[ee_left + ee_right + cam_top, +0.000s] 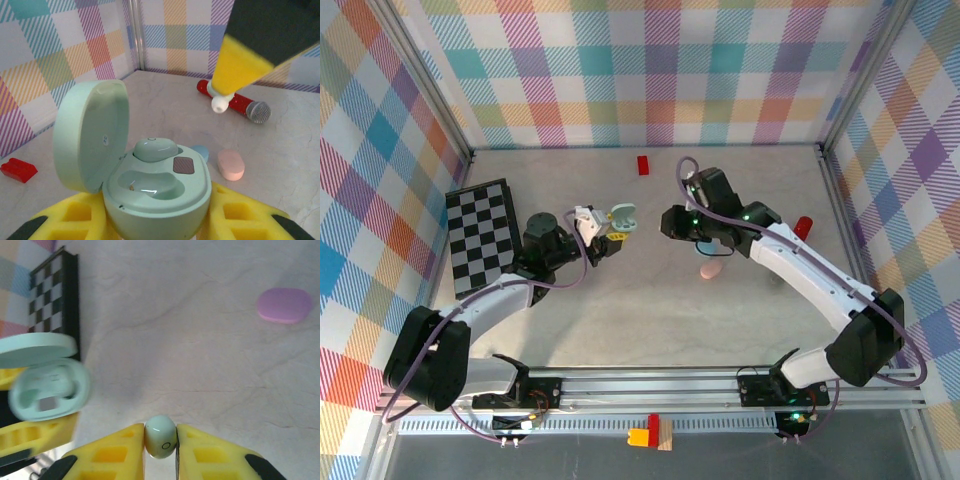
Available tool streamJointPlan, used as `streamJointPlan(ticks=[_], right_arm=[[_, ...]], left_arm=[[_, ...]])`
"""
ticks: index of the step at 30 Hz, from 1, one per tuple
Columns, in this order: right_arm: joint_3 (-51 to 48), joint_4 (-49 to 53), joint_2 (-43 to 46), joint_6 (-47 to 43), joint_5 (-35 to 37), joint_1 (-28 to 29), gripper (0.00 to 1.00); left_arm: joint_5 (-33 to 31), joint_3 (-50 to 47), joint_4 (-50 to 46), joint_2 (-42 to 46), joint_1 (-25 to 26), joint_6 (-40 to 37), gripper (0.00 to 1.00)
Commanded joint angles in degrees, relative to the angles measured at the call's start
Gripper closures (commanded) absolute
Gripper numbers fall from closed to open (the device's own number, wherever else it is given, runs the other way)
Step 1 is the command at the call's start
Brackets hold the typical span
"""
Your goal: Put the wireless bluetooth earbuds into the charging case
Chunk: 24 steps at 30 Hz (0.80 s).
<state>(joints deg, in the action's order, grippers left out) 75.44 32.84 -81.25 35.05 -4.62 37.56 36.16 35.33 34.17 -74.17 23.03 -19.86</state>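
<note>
My left gripper (603,232) is shut on an open pale mint charging case (157,187), its yellow fingers (75,215) on both sides. The lid (90,135) stands up at the left. One mint earbud (155,149) sits in the far slot and the near slot (150,184) is empty. My right gripper (160,442) is shut on a second mint earbud (160,436), well above the table and to the right of the case (47,390). In the left wrist view that earbud (218,104) hangs from a yellow finger (235,65) above and beyond the case.
A pink pebble case (710,270) and a light blue one (202,151) lie beneath my right arm. A red microphone (235,102) lies further right. A small red block (643,164) sits near the back wall. A checkerboard (480,240) lies at the left.
</note>
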Motion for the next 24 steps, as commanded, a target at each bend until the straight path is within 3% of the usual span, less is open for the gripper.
streamJointPlan(ticks=[1,7,24], right_arm=[[2.48,-1.23,0.37,-1.49,-8.00,0.32,0.80],[6.15,-1.53,-3.01,-1.99,-12.74,0.32,0.80],[8.53,-1.89,-8.11,-2.86,-16.49,0.32,0.80]], left_arm=[[-1.49,2.17,-3.03,-0.79,1.29,-4.11,0.70],[-2.89,3.83,-5.74,-1.02,3.13,-6.50,0.70],[-4.52,6.28,-7.78,-2.47,6.37,-8.40,0.70]])
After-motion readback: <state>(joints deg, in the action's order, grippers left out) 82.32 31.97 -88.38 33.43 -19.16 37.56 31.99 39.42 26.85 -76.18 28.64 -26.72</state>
